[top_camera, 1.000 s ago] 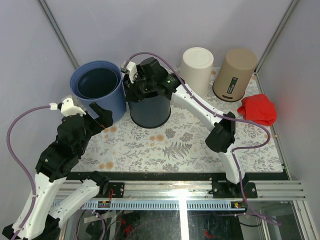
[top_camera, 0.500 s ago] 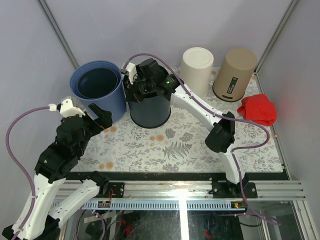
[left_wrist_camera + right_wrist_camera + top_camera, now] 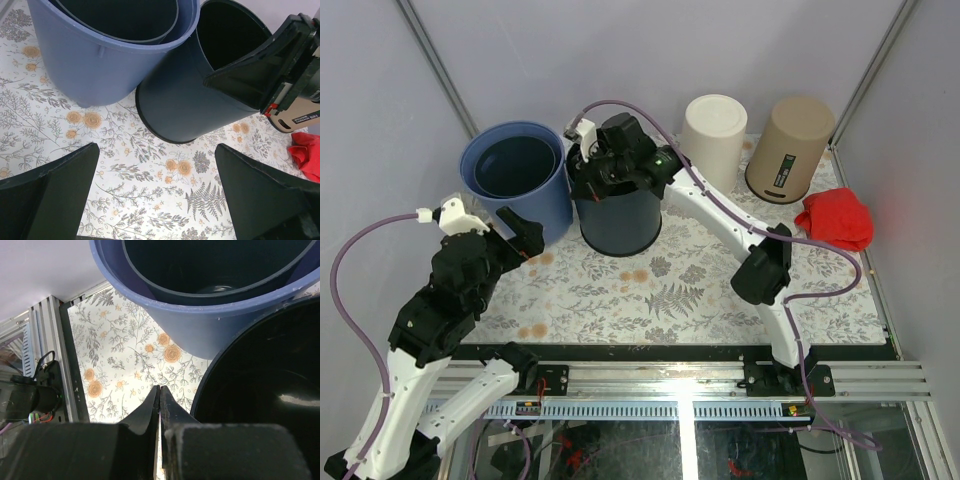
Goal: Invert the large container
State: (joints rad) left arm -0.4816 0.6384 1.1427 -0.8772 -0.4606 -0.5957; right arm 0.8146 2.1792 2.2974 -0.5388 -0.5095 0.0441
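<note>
The large blue container (image 3: 515,180) stands mouth up at the back left, with a darker one nested inside it (image 3: 210,270). Against its right side a dark navy container (image 3: 620,220) also stands mouth up. My right gripper (image 3: 578,180) hangs over the gap between the two. In the right wrist view its jaws (image 3: 159,390) are shut with nothing between them, just outside the navy rim (image 3: 210,385). My left gripper (image 3: 157,185) is open above the floral mat, short of the blue container (image 3: 100,65) and the navy one (image 3: 190,105).
A cream container (image 3: 713,140) and a tan one (image 3: 788,148) stand upside down at the back right. A red cloth (image 3: 837,218) lies by the right edge. The table's metal rail (image 3: 45,340) runs along the front edge.
The right gripper's jaws have closed and it has shifted slightly over the navy container's rim. The left arm has barely moved. The containers have not moved.
</note>
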